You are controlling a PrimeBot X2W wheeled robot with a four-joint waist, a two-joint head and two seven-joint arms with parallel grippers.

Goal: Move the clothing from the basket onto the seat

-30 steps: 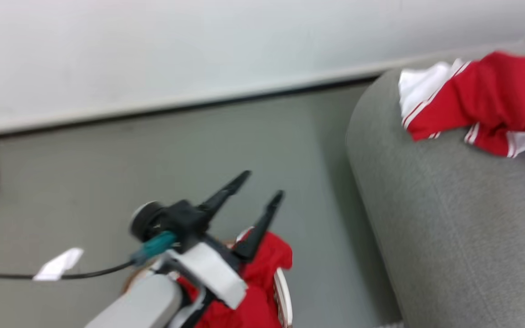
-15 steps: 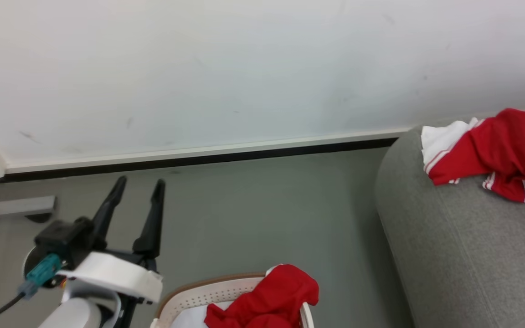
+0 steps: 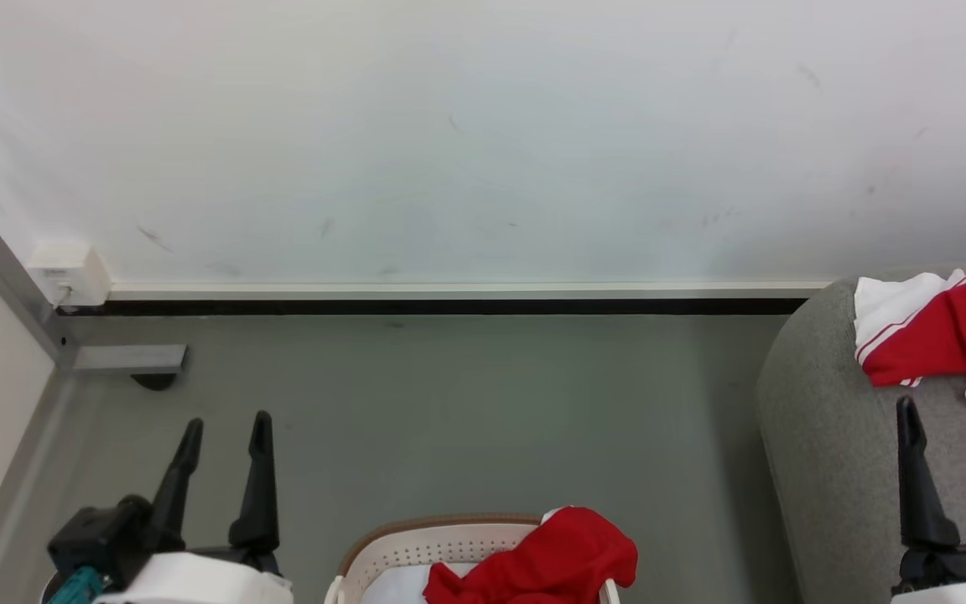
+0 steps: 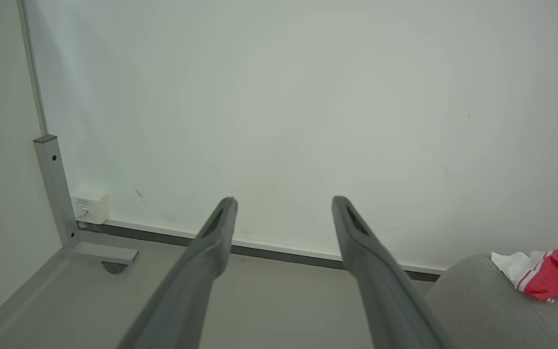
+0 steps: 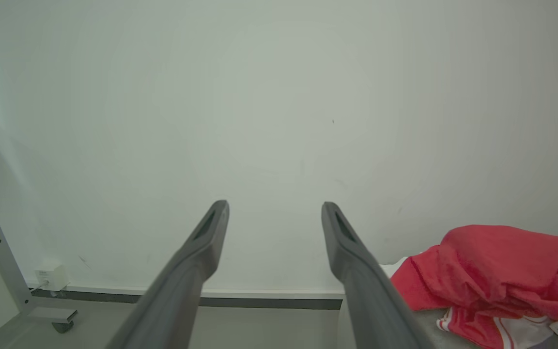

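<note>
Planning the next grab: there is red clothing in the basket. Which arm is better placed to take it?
Probably the left. The left gripper, open and empty, stands just beside the basket that holds the clothing; the right gripper, also open, hangs over the seat, farther away.

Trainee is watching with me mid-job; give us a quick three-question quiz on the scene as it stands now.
1. True or false: the oval cream perforated plastic basket with the brown rim is empty.
2. The crumpled red-and-white garment lies: A) on the grey floor; B) on the rounded light grey fabric seat; C) inside the basket.
3. Fill in: the left gripper and the right gripper both stand ____.
Key: 1 false, a bunched red garment lies in it; 2 B; 3 open.
</note>
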